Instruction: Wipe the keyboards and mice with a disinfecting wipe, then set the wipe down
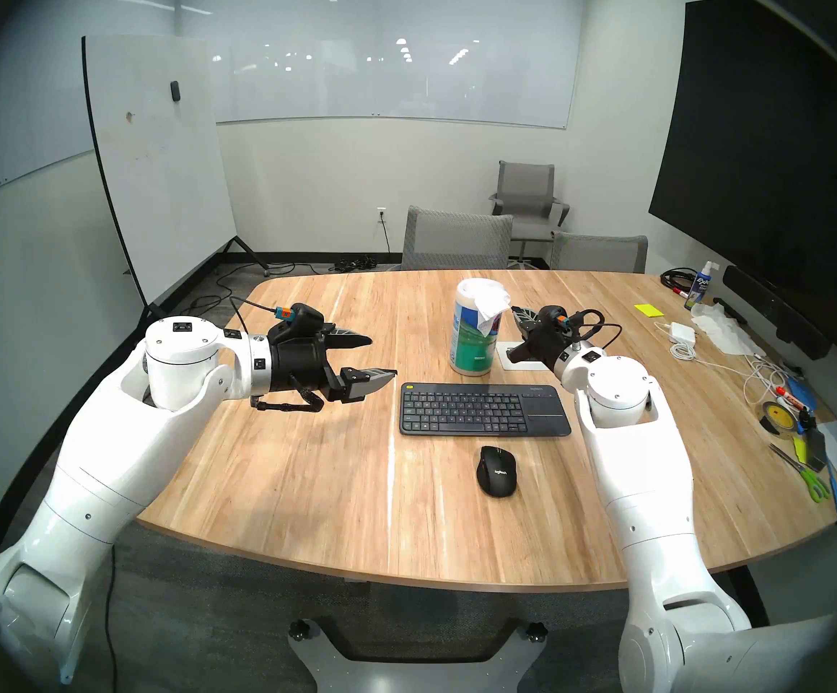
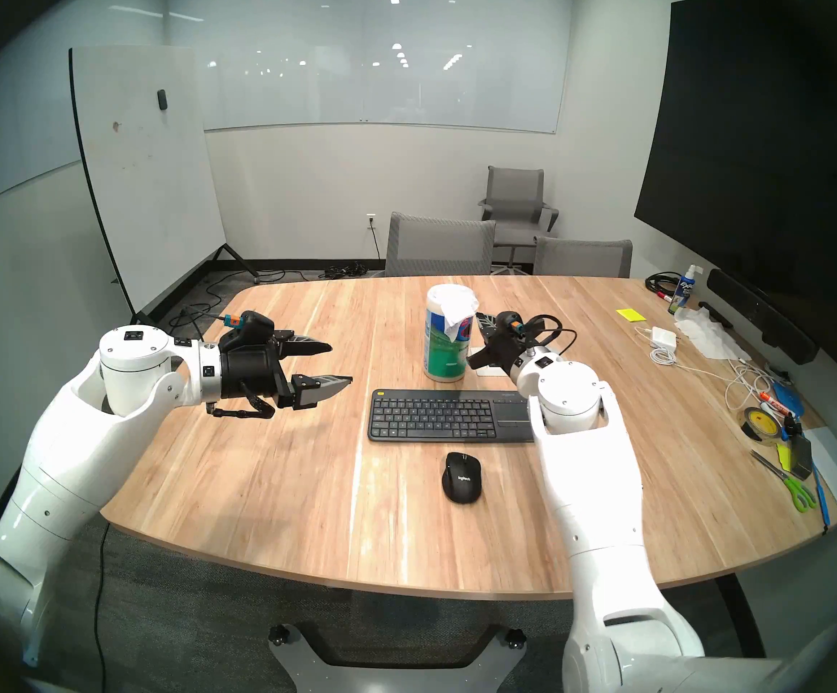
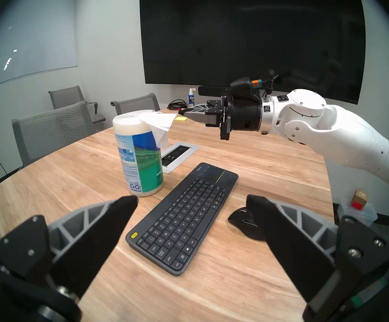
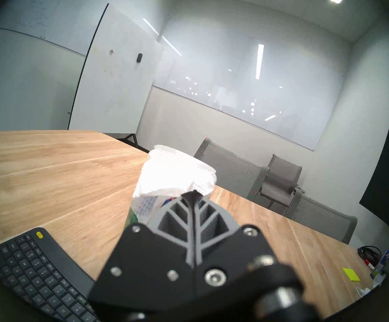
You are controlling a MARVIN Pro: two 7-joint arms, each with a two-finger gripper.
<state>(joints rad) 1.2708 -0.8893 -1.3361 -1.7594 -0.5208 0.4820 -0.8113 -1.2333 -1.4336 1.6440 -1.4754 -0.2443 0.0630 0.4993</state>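
Keyboard (image 1: 485,409), slim and black with a touchpad and a yellow corner button, lies flat near the middle of the wooden table (image 1: 306,477). Behind it, just beside its far edge, a tall white canister (image 1: 474,329) with a green-blue label stands upright. The left gripper (image 1: 374,359) hovers above the table to the keyboard's left, wide open and empty. The right gripper (image 3: 180,112) is level with the canister's top, closed on the disinfecting wipe (image 3: 162,125), a thin white sheet stretched out from the canister's lid and drooping down its side; it appears to remain attached at the lid, though that spot is hard to see. The black mouse (image 1: 496,471) sits on the table in front of the keyboard, apart from it.
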